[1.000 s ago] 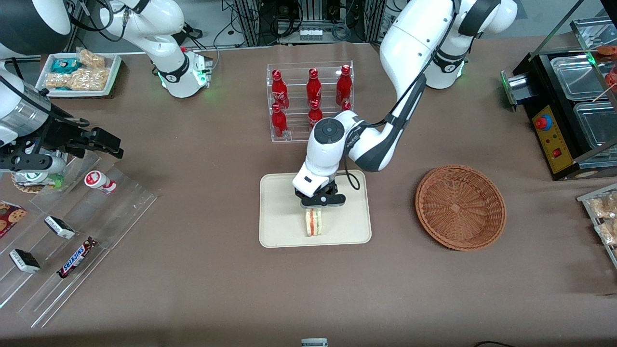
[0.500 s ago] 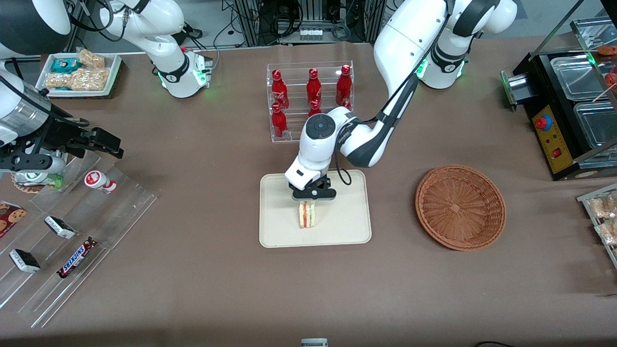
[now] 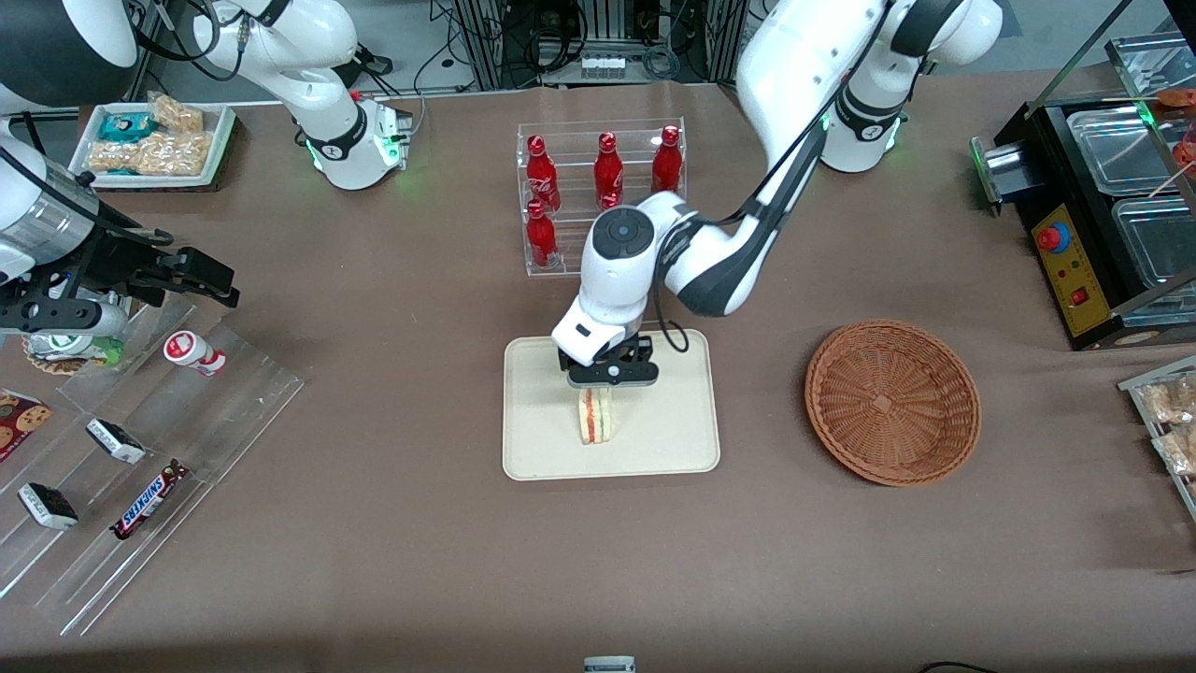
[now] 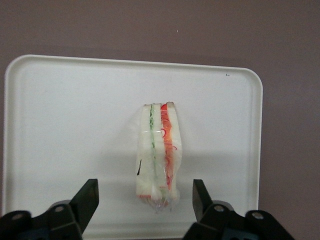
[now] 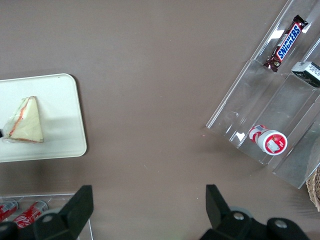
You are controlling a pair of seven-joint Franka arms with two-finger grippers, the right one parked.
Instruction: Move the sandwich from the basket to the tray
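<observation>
The sandwich [image 3: 596,418] [image 4: 157,155] [image 5: 25,122], a wrapped wedge with red and green filling, stands on its edge on the cream tray [image 3: 673,421] [image 4: 60,125] [image 5: 55,145], near the tray's middle. My left gripper [image 3: 610,377] [image 4: 145,190] hovers just above the sandwich, open. Its two black fingers [image 4: 89,197] stand wide apart on either side of the wedge and do not touch it. The wicker basket [image 3: 892,402] sits beside the tray toward the working arm's end, with nothing in it.
A clear rack of red bottles [image 3: 603,192] stands farther from the front camera than the tray. A stepped clear shelf with snack bars [image 3: 140,449] lies toward the parked arm's end. A black machine with clear containers [image 3: 1112,215] stands toward the working arm's end.
The gripper carried the sandwich a little toward the parked arm's end over the tray and set it down. It then opened and rose slightly, and the sandwich stays standing.
</observation>
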